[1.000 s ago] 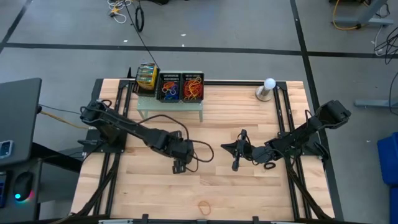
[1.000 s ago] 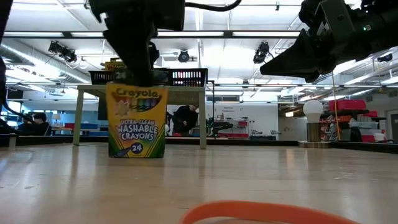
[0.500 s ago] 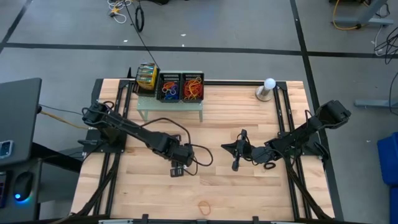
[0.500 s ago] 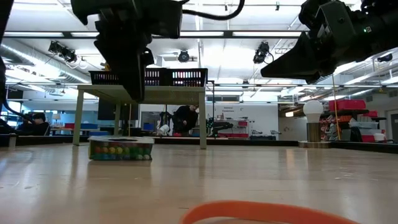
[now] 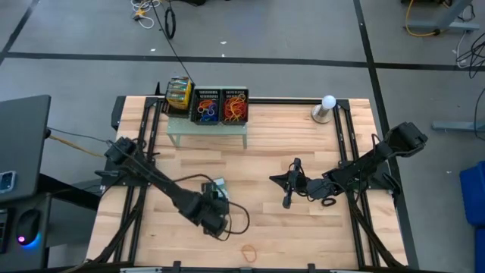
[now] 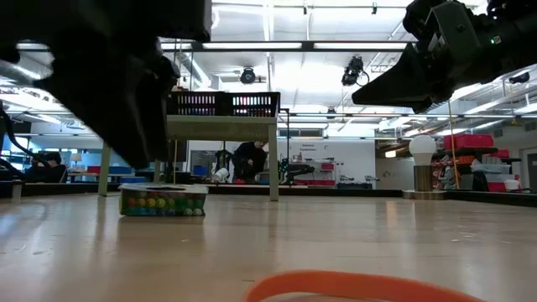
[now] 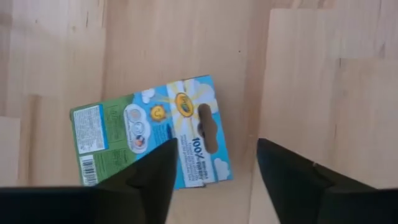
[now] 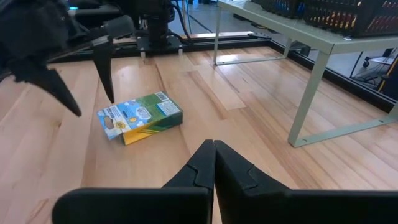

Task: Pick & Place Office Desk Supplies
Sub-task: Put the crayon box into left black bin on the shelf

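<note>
A crayon packet [image 5: 217, 184] lies flat on the table's middle, its green-white-blue back up [image 7: 149, 134]. No gripper touches it. My left gripper [image 7: 216, 144] hangs open just above the table on the packet's near side [image 8: 92, 102], pointing steeply down, with nothing between its fingers. My right gripper [image 5: 286, 200] waits shut above the table to the packet's right [image 8: 213, 155]. An orange rubber band [image 5: 248, 249] lies by the near edge [image 6: 361, 287].
A pale-green shelf [image 5: 208, 133] stands at the back with two black mesh trays [image 5: 220, 106] of rubber bands on it. A yellow crayon box [image 5: 179, 93] sits beside the trays on their left. At the back right stands a white bulb lamp [image 5: 327, 107].
The crayon packet stood upright under my left gripper a second ago. It has tipped over and now lies flat. My left gripper has since moved away from it toward the table's near edge and sunk lower.
</note>
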`<state>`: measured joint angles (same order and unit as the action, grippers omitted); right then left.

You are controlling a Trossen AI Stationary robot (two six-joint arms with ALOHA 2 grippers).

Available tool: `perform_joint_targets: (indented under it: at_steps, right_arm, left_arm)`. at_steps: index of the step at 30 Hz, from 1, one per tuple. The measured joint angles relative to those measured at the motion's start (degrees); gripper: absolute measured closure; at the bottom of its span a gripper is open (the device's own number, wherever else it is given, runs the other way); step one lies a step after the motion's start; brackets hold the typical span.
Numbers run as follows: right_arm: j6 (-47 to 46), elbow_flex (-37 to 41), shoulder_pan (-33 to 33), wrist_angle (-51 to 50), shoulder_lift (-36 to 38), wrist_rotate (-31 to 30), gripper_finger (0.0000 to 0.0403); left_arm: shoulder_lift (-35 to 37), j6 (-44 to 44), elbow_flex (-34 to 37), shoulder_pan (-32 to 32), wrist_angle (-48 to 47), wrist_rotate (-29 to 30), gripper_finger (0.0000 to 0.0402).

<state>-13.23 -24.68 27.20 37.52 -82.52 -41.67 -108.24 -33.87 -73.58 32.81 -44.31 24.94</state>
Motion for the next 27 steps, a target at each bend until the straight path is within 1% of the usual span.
perform_joint_targets:
  at_steps: [2,5,8,11,14,16,19,23,24,27]
  right_arm:
    - [0.0,0.0,0.0,0.0,0.0,0.0,0.0396]
    - [0.0,0.0,0.0,0.0,0.0,0.0,0.0396]
    - [0.0,0.0,0.0,0.1,0.0,0.0,0.0396]
    - [0.0,0.0,0.0,0.2,0.0,0.0,0.0396]
    - [0.0,0.0,0.0,0.2,0.0,0.0,0.0396]
    - [0.0,0.0,0.0,0.3,0.0,0.0,0.0396]
    - [0.0,0.0,0.0,0.2,0.0,0.0,0.0396]
    - [-0.1,0.0,0.0,0.0,0.0,0.5,0.0396]
    - [-0.7,0.0,0.0,0.0,0.0,1.3,0.0396]
    - [-1.7,0.0,0.0,0.0,0.0,2.7,0.0387]
  left_arm:
    - [-1.3,0.0,0.0,1.0,0.2,2.3,0.0156]
    - [-3.1,0.5,0.0,1.9,0.0,5.0,0.0140]
    - [-4.5,1.1,0.0,2.3,0.0,5.4,0.0141]
    - [-5.7,2.3,0.0,2.5,-0.5,6.9,0.0157]
    - [-6.3,2.2,0.0,2.3,-1.4,7.3,0.0189]
    - [-6.3,2.2,0.0,2.3,-2.4,7.4,0.0220]
    - [-6.2,2.3,0.0,2.5,-3.4,8.6,0.0279]
    - [-6.0,4.2,-1.4,2.5,-6.7,9.9,0.0373]
    - [-6.0,4.7,-1.9,2.5,-7.5,10.2,0.0386]
    - [-6.0,6.3,-3.6,2.5,-8.0,10.8,0.0395]
